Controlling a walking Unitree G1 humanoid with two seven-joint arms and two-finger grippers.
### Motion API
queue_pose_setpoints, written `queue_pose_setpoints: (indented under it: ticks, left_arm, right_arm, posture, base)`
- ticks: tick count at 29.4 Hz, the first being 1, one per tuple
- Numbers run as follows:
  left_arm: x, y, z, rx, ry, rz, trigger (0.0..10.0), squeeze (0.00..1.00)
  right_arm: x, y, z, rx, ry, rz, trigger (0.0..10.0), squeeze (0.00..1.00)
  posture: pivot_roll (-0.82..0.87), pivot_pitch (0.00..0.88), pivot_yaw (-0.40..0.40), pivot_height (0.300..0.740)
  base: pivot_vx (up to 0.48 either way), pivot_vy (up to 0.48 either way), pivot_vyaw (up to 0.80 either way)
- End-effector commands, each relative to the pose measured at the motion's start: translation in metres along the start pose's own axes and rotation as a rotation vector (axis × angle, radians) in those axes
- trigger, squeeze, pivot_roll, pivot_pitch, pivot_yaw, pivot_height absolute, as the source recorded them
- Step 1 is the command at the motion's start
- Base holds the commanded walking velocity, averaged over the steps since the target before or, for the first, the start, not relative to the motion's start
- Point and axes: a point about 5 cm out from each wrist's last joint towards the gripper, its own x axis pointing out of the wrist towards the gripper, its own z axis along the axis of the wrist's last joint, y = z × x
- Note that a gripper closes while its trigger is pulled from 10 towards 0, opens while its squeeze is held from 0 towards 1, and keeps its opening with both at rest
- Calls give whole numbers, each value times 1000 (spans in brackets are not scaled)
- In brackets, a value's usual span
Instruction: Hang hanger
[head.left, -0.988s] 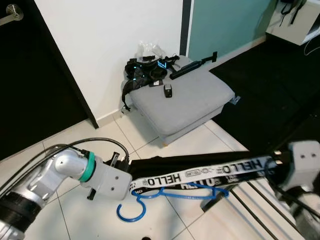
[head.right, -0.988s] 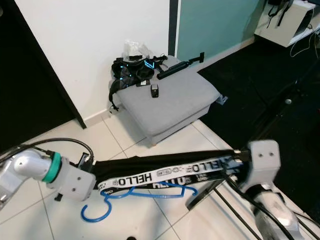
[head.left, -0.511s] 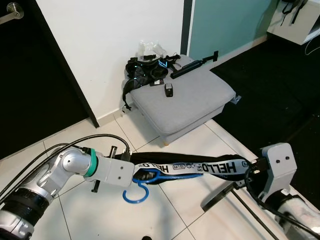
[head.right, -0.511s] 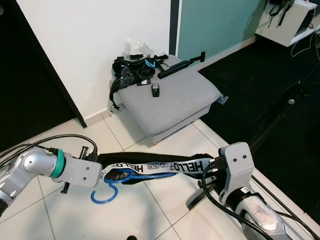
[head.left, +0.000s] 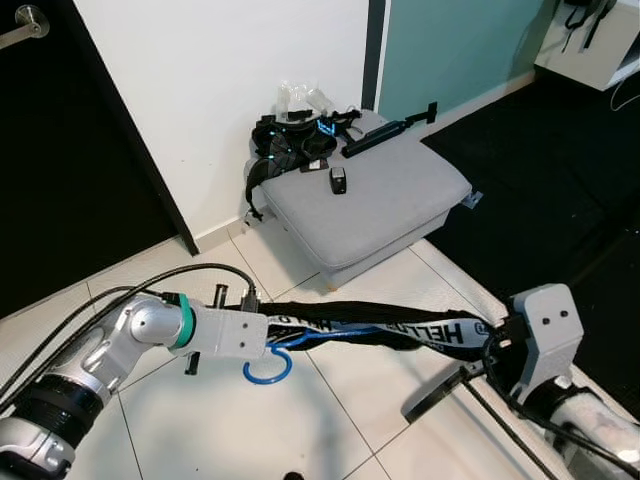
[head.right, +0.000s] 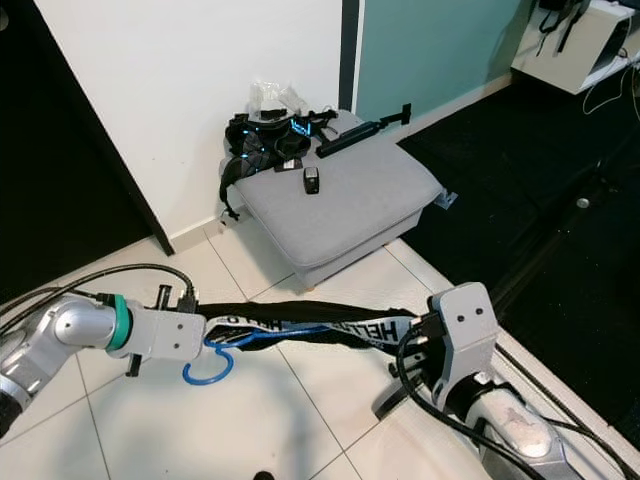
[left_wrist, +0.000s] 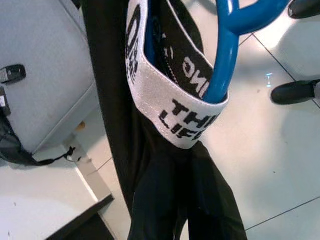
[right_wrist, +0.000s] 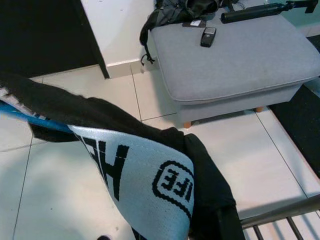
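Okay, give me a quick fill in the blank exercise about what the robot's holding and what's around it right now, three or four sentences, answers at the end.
1. The hanger with the open hook is coloured ____.
2. The black garment is stretched between the left pincer and the ____ pincer.
3. The small dark remote lies on the grey ____.
4. The floor under the hanger is laid with white ____.

Missing words: blue; right; footstool; tiles

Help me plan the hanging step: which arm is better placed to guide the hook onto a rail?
Probably the left. The left gripper sits right at the blue hanger's hook, while the right gripper holds the garment's far end.
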Motion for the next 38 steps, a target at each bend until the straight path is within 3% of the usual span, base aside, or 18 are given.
queue_pose_setpoints:
  ticks: [1,5,7,9,12,26,30,31,32,33,36,38]
  left_arm:
    - [-2,-1,-8,-34,34,16,10000,0]
    - [-3,6,-4,-134,-15,73,10000,0]
    - [-8,8,4,-207,-102,74,10000,0]
    - [-15,4,10,-209,-160,41,10000,0]
    - [-17,2,11,-205,-165,31,10000,0]
    - [-15,-5,10,-214,-126,53,10000,0]
    - [-20,-5,17,-276,-196,43,10000,0]
    - [-24,-6,25,-298,-270,23,10000,0]
    - [-24,-6,25,-298,-270,23,10000,0]
    - [-29,-9,33,-313,-343,-13,10000,0]
    - [-34,-10,43,-329,-418,-31,10000,0]
    - [-35,-8,44,-340,-414,-11,10000,0]
  right_arm:
    - [-4,3,-3,-4,23,17,0,0]
    - [-7,1,-14,-35,72,10,0,0]
    - [-9,-4,-22,-65,107,-17,0,0]
    - [-8,-8,-24,-76,117,-34,0,0]
    - [-8,-10,-24,-76,117,-37,0,0]
    - [2,-5,-15,-58,75,-9,0,0]
    - [0,-11,-16,-82,79,-36,0,0]
    - [0,-14,-17,-90,80,-60,0,0]
    - [0,-14,-17,-90,80,-60,0,0]
    - [0,-17,-17,-100,80,-84,0,0]
    - [1,-21,-18,-119,83,-109,0,0]
    - [1,-23,-22,-131,100,-120,0,0]
  posture:
    - [-293,236,162,740]
    - [-299,235,161,740]
    - [-299,235,161,740]
    - [-295,235,162,740]
    - [-290,236,162,740]
    - [-277,235,158,740]
    - [-285,238,160,740]
    - [-284,238,161,740]
    - [-284,238,161,740]
    - [-285,237,162,740]
    - [-283,237,164,740]
    - [-279,235,163,740]
  base:
    - [0,0,0]
    - [0,0,0]
    - [0,0,0]
    - [0,0,0]
    - [0,0,0]
    - [0,0,0]
    - [0,0,0]
    - [0,0,0]
    - [0,0,0]
    - [0,0,0]
    - [0,0,0]
    - [0,0,0]
